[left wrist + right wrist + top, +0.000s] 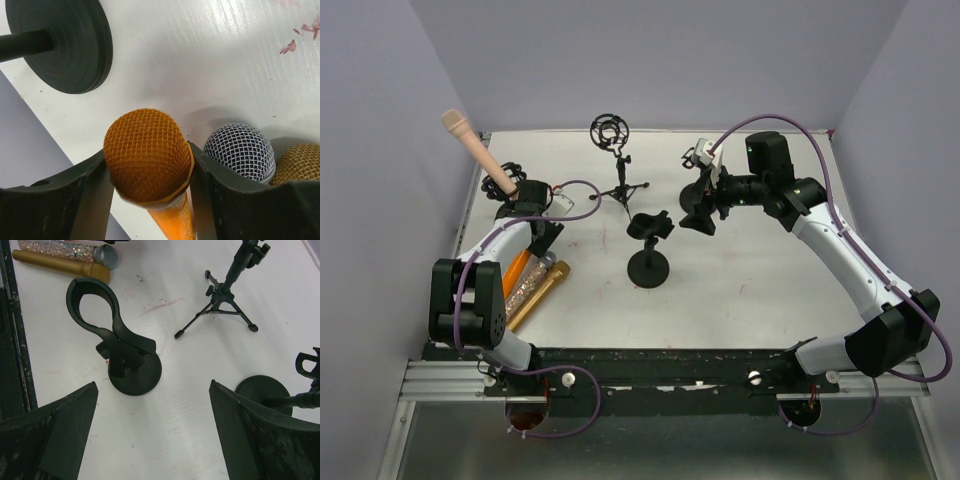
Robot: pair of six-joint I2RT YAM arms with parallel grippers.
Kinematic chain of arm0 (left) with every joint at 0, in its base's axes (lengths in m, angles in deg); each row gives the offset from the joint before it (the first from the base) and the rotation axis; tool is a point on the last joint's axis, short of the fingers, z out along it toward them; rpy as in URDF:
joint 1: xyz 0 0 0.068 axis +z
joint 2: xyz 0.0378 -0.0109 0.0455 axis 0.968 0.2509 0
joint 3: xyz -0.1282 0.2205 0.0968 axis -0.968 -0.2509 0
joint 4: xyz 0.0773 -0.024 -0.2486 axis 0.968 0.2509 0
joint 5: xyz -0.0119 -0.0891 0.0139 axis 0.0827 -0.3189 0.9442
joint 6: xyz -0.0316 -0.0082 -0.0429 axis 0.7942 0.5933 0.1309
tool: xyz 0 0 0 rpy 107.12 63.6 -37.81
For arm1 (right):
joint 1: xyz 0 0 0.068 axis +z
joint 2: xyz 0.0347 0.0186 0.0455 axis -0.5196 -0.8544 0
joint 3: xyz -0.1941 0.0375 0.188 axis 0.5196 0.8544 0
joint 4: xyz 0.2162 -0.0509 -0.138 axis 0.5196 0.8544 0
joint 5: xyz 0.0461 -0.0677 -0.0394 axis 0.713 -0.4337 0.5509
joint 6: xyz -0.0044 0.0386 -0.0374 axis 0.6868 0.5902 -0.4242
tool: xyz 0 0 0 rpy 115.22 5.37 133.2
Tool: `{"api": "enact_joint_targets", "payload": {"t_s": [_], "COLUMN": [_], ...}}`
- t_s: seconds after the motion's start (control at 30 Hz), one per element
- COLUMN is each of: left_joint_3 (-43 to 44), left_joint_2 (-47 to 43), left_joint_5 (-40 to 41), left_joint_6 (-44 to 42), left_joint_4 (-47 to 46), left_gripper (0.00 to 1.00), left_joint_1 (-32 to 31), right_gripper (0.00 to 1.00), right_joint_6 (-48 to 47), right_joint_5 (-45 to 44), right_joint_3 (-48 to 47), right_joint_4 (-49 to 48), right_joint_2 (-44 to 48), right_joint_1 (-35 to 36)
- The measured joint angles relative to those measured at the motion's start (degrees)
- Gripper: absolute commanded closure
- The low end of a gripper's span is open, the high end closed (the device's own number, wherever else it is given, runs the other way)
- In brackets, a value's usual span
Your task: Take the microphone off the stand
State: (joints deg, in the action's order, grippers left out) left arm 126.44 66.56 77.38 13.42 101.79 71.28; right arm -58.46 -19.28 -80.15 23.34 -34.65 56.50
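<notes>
A pale pink microphone [473,148] sits tilted in a black stand [510,192] at the far left of the table; that stand's round base shows in the left wrist view [65,45]. My left gripper [544,238] [148,152] is low over the table just right of it. Its fingers press both sides of the mesh head of an orange microphone [147,155] [515,270], which lies by a glittery silver microphone [240,150] and a gold microphone [300,165]. My right gripper [700,212] [153,385] is open and empty above the middle of the table.
An empty black clip stand on a round base [648,245] [125,360] stands mid-table. A tripod stand with a ring mount [618,160] [220,310] stands behind it. Another round base [262,392] shows beside my right finger.
</notes>
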Motion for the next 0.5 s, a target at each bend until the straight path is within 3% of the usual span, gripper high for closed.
{"api": "enact_joint_targets", "payload": {"t_s": [0.2,0.5], "left_joint_3": [0.0,0.0], "left_joint_2": [0.0,0.2], "left_joint_5": [-1.6,-6.0], "left_joint_6": [0.5,1.2], "left_joint_4": [0.6,2.5], "left_gripper": [0.31,0.31], "left_joint_1": [0.0,0.0], "right_gripper": [0.0,0.0], "right_joint_6": [0.0,0.0], "right_joint_5": [0.0,0.0], "right_joint_3": [0.1,0.7], "right_joint_4": [-0.1,-0.3], "right_joint_2": [0.0,0.0], "right_joint_1": [0.0,0.0]}}
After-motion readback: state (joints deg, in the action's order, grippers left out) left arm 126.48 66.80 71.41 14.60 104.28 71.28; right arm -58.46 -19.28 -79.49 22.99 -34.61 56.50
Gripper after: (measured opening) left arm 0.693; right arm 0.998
